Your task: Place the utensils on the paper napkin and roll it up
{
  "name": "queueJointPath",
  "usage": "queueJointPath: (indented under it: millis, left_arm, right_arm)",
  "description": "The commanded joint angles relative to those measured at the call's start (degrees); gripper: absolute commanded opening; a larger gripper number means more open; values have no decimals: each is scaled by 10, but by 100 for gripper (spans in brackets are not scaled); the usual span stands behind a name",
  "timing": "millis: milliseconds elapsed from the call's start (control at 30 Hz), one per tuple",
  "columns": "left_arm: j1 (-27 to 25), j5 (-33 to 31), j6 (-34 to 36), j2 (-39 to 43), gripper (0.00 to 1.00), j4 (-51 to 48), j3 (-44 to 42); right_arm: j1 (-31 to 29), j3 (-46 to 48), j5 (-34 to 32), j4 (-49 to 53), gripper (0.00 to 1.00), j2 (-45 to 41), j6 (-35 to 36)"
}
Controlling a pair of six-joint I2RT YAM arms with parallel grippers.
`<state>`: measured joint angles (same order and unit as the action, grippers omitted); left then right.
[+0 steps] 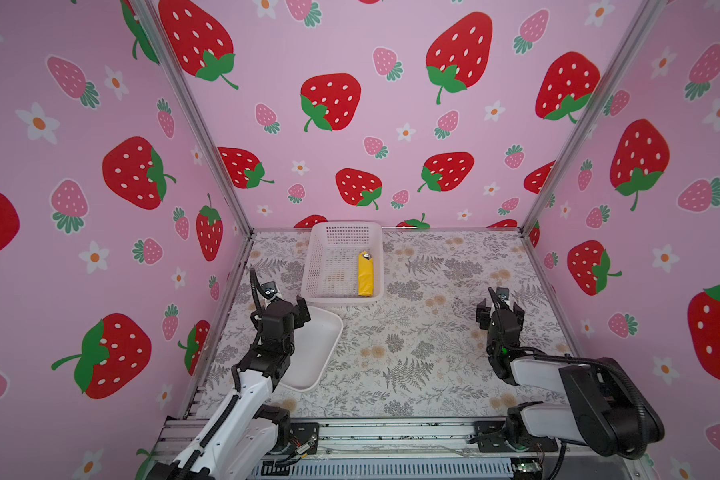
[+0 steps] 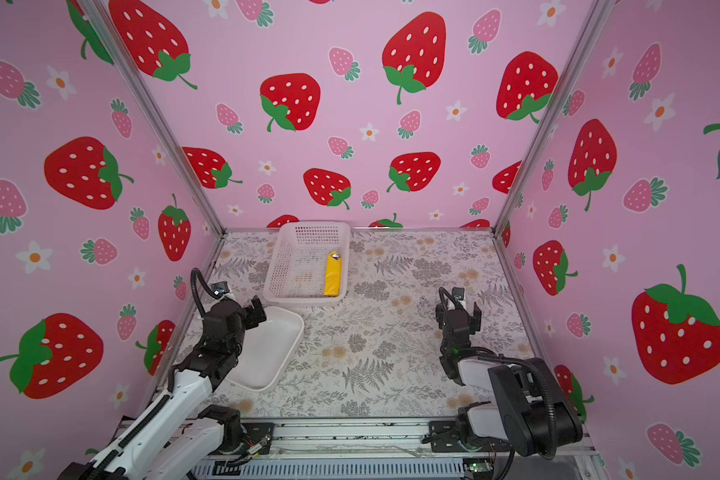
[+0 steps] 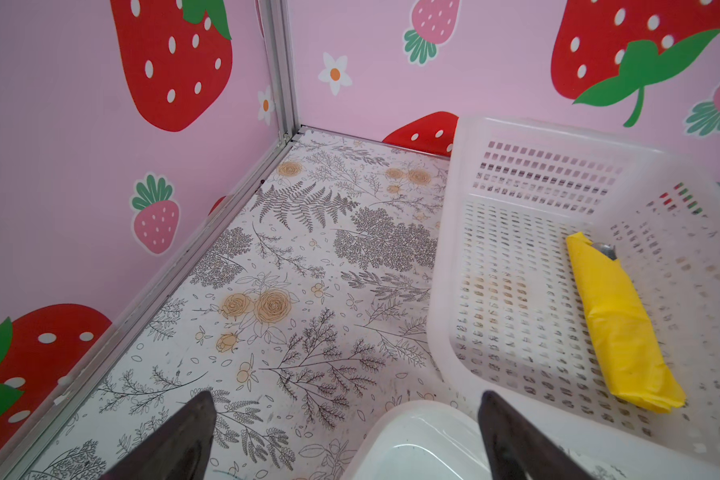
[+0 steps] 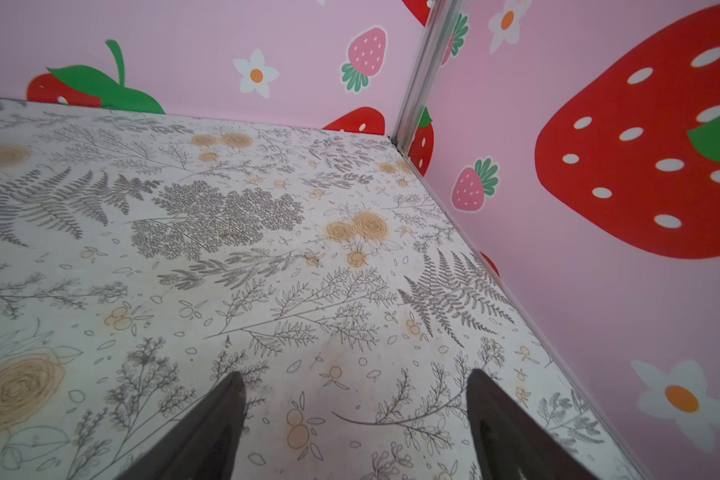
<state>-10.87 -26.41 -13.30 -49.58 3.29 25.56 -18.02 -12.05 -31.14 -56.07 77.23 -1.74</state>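
Hovering jaws-apart over the far corner of the tray (image 1: 316, 353), my left pincer (image 3: 344, 409) sits nearer than my right pincer (image 4: 354, 374) (also apart, empty) to the rolled paper napkin (image 1: 366, 274), which lies ahead-right along the right wall of the basket (image 1: 344, 300), long axis pointing away from me.

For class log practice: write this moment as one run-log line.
napkin: rolled, in basket | utensil: tip sticks out | left gripper: open | right gripper: open

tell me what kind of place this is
Likely a robot test booth, not a home: strawberry-print walls on metal frame posts, two bench-mounted arms, a floral table with basket and tray.
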Motion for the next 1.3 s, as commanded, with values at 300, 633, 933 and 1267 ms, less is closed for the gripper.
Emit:
queueJointPath:
  millis: [300,633,933,1267]
  left_arm:
    - [13,0,43,-91,99,131,-32]
    - [26,50,83,-190,99,286,-44]
    - [51,92,106,-268,99,367,-41]
    - [83,112,99,-324,100,471,-62]
  right_arm:
    - [63,83,135,-427,85,158,46]
    - [80,-18,82,-191,100,132,-2]
    - [80,-17,82,-194,100,133,-1]
    - [80,-17,82,-194,100,133,-1]
